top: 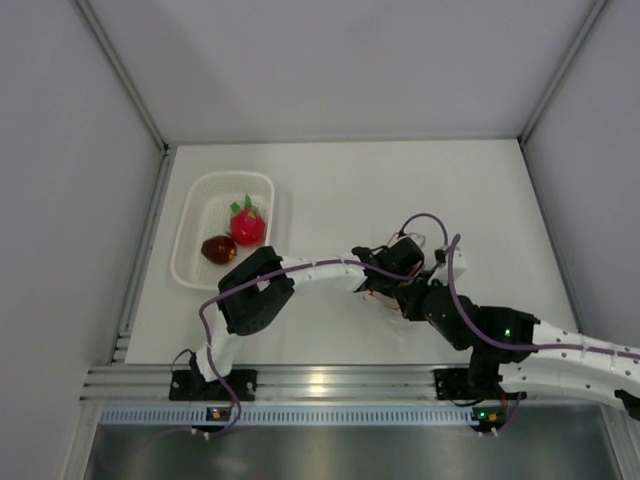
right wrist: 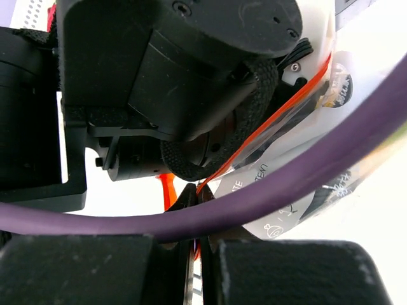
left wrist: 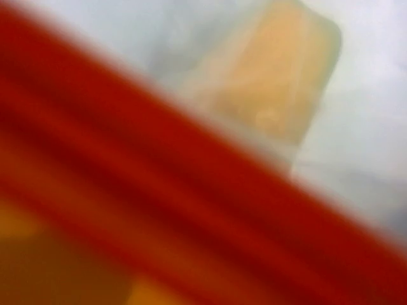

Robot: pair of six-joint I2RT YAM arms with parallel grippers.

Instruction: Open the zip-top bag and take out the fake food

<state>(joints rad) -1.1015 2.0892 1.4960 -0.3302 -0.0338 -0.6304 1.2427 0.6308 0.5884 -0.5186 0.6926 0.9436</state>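
Where the two arms meet right of centre over the counter (top: 330, 180), the bag (right wrist: 283, 168) is found: clear printed film, with its orange-red strip (right wrist: 270, 121) running diagonally across the right wrist view. Whether it hangs free or rests on the counter cannot be told.

The right hand (right wrist: 194, 197) is pinched tight on the lower end of the strip, with no gap showing between its fingers. The left hand (top: 392, 262) sits just beside it, its black body filling the upper part of the right wrist view. Its own camera shows only a blurred red band close to the lens, so whether it grips the mouth cannot be told. Behind that band lies an orange shape (left wrist: 280, 82), too blurred to say whether it is a fruit in the bag or part of a hand.

Well apart to the left, the basket (top: 232, 177) holds the red fruit (top: 248, 226) and the maroon fruit (top: 218, 249), which touch or nearly touch. By this evidence the task is judged largely done, with a third fruit unaccounted for.

The film is judged light, limp and slippery, so it will crumple rather than resist and offers little purchase. The strip is the stiffest part and the proper hold. One lip should go to each hand so that the lips can be drawn apart, since a pinch across both lips would keep the mouth closed. Any fruit inside is likely light and apt to roll once released.
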